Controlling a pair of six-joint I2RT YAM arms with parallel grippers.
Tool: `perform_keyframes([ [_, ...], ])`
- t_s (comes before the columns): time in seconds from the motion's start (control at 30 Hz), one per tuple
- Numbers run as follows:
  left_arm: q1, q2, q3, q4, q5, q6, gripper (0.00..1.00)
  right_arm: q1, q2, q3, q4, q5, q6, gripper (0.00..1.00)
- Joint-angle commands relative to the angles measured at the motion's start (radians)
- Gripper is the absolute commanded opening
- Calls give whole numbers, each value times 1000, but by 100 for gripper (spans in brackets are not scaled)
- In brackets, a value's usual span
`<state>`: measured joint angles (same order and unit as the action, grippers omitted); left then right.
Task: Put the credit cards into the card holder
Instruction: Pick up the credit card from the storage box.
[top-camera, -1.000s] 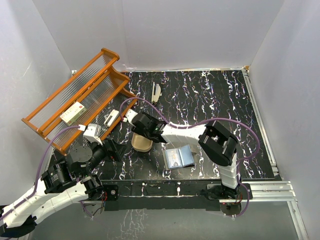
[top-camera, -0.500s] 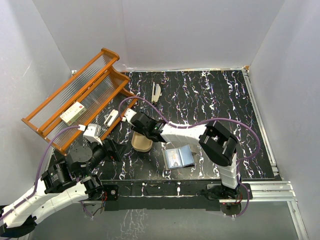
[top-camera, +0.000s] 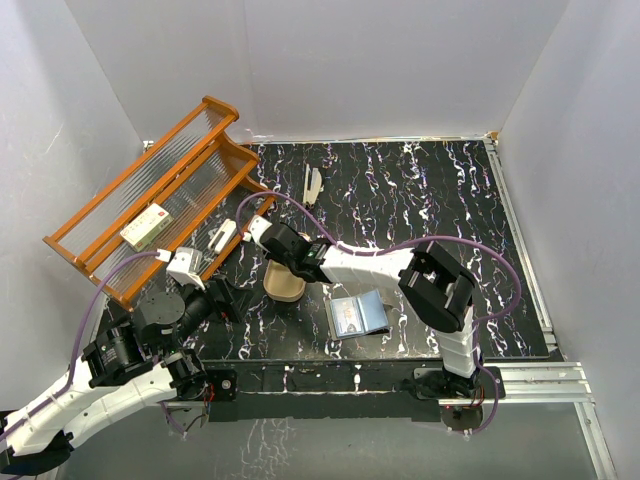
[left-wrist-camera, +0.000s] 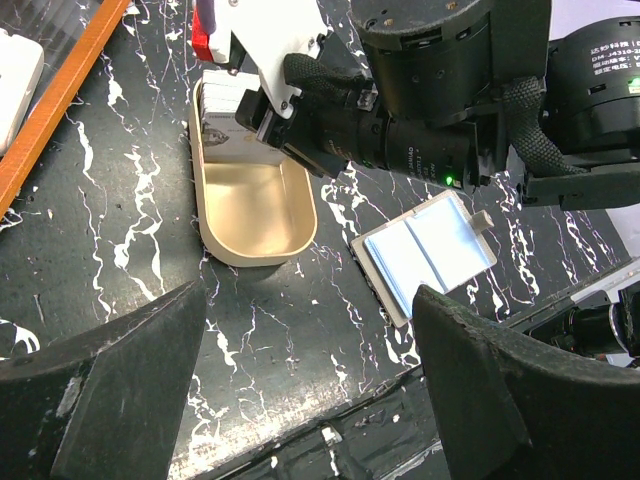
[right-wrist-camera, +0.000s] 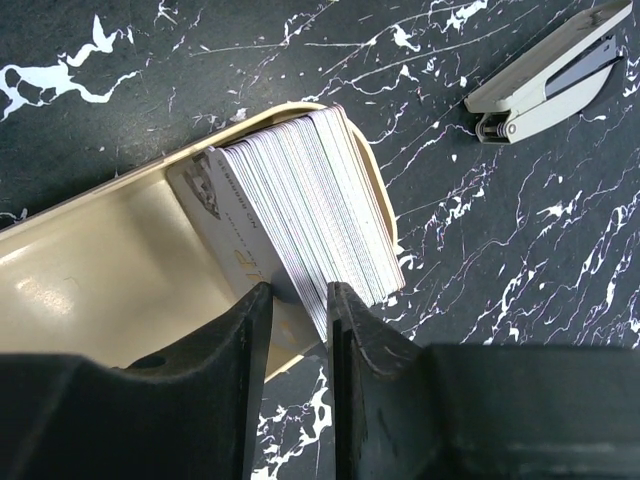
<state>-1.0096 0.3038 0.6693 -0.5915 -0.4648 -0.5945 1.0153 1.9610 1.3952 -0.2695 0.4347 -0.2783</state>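
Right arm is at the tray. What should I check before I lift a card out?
1. Right end effector straddles the front edge of the credit cards: ok.
2. Firm grip on a single card: cannot tell.
3. Cards standing on edge at one end of the tan tray: ok.
4. Card holder lying open, sleeves facing up: ok.
5. Left end effector open and holding nothing: ok.

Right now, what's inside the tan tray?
A stack of credit cards stands on edge at one end of the tan tray; the rest looks bare. The right tool straddles a few cards, hiding their bottom edges and the tray floor there.
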Motion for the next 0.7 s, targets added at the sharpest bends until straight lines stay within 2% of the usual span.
perform_keyframes([
  [0.0, 3, -6, -4, 6, -22, 7, 82, -4, -9, 55, 19, 21, 11, 24],
  [0.47, 3, 1, -8, 9, -21, 11, 82, -5, -46, 50, -34, -44, 49, 6],
  [0.67, 3, 10, -9, 11, -18, 11, 82, -4, -92, 46, -74, -147, 125, 0],
])
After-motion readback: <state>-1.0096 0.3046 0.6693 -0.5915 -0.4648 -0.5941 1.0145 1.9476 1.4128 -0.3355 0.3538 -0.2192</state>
